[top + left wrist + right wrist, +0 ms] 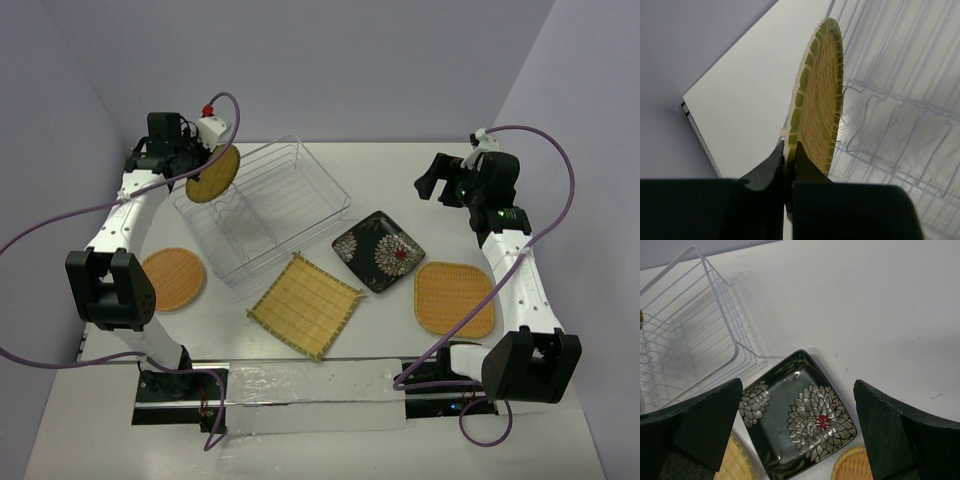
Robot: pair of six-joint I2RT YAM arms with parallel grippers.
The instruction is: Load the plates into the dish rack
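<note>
My left gripper (197, 166) is shut on the rim of a round orange woven plate (215, 175) and holds it on edge above the left end of the wire dish rack (300, 170). The left wrist view shows the plate (817, 95) upright between the fingers (767, 165), with the rack's wire slots (890, 115) below. The second round woven plate (172, 278), the yellow bamboo plate (305, 305), the black flowered plate (378, 250) and the rounded-square orange plate (455, 298) lie flat on the table. My right gripper (435, 182) is open and empty, above the bare table behind and to the right of the black plate (800, 415).
The rack (715, 340) stands diagonally at the back centre-left with no plates in it. Corners of the bamboo plate (735, 465) and the rounded-square plate (855, 465) show in the right wrist view. Grey walls close the left and back sides.
</note>
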